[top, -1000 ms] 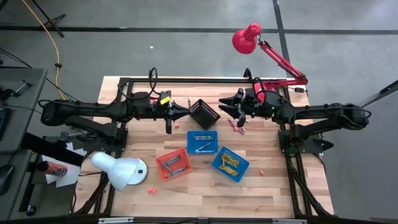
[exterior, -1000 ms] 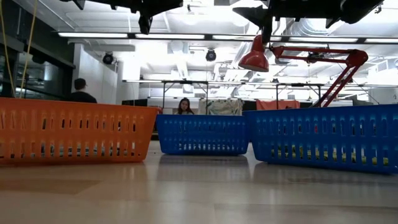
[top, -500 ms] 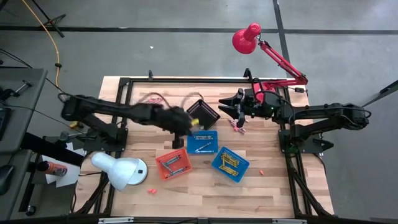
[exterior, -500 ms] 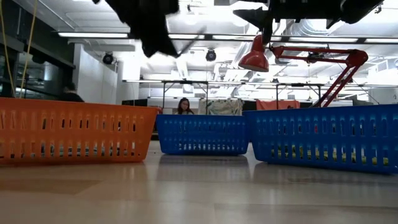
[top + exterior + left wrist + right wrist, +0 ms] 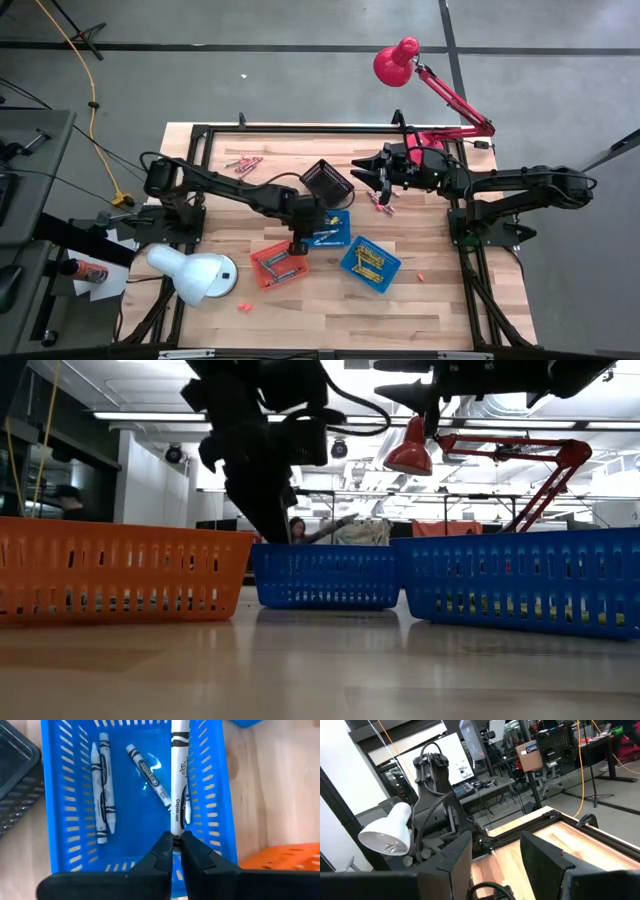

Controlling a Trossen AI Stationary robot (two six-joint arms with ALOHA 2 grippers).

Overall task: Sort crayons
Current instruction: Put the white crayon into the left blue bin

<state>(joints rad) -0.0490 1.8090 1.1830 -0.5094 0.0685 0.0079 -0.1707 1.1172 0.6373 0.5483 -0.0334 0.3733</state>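
My left gripper (image 5: 298,236) hangs over the middle blue basket (image 5: 335,238), at the edge beside the orange basket (image 5: 280,264). It is shut on a white-grey crayon (image 5: 177,775). Four like crayons (image 5: 102,795) lie on this basket's floor (image 5: 135,835). In the low view the left gripper (image 5: 278,520) slants down above the baskets. My right gripper (image 5: 378,180) is open and empty at the far right, above a small heap of pink crayons (image 5: 383,200). Its fingers stand apart in the right wrist view (image 5: 495,855). My left gripper pinches the crayon's near end (image 5: 175,831) between its two fingertips. The crayon runs on in line with the fingers, out past their tips. The fingers slant down from above. The crayon is lifted clear, over the blue basket's inside.
A black basket (image 5: 327,182) stands tilted at the far middle, and a second blue basket (image 5: 369,263) with yellow crayons at the near right. Loose crayons lie at the far left (image 5: 243,162) and near front (image 5: 243,305). A white lamp (image 5: 195,275) and a red lamp (image 5: 398,62) stand by.
My left arm has swung out from the far left toward the table's near edge and right, and has come down over the middle blue basket, its gripper now tipped downward.
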